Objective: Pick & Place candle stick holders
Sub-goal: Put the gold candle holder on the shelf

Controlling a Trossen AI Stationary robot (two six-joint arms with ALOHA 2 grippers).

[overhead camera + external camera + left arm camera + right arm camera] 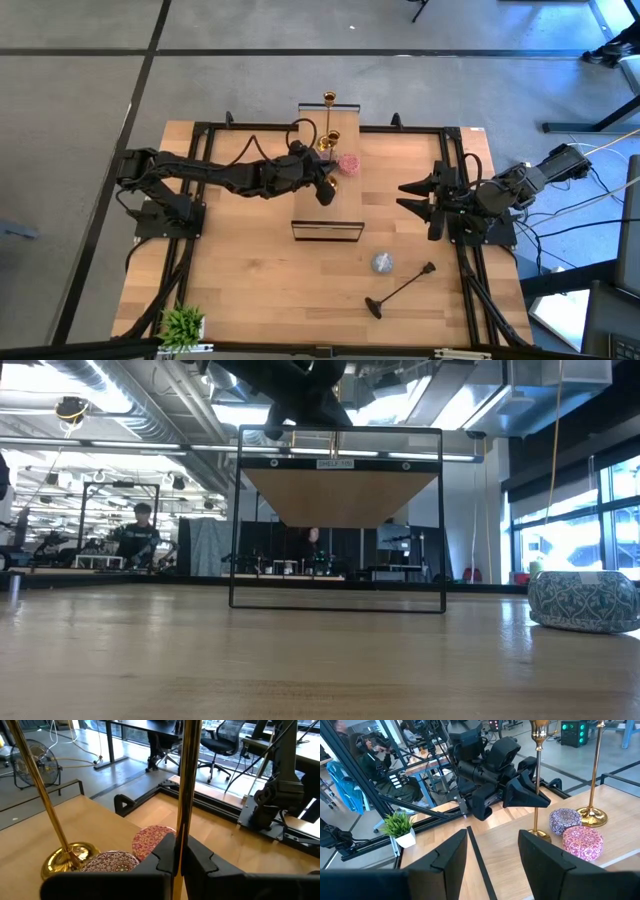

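Note:
A gold candle stick holder (538,765) stands upright over the raised wooden plank (345,205), and my left gripper (326,187) is shut on its stem. A second gold holder (64,857) stands on its round base just beyond it. A sparkly pink cup (582,841) and a purplish cup (564,820) sit beside them. A blue cup (382,263) and the long black holder (402,291) lie on the table at the near right. My right gripper (410,197) is open and empty at the right side. My left gripper pinches the gold holder's thin stem (186,805) between its two fingers, about mid-height (537,790). The fingers lie level and across the stem, coming from the table's left. The holder stays upright, with its round base (540,836) at the plank's surface; whether it rests there, I cannot tell.
The plank lies on a black wire frame (340,520) at mid-table. A small green potted plant (182,325) stands at the near left corner. Black rails (440,130) border the table. People and desks show in the room beyond.

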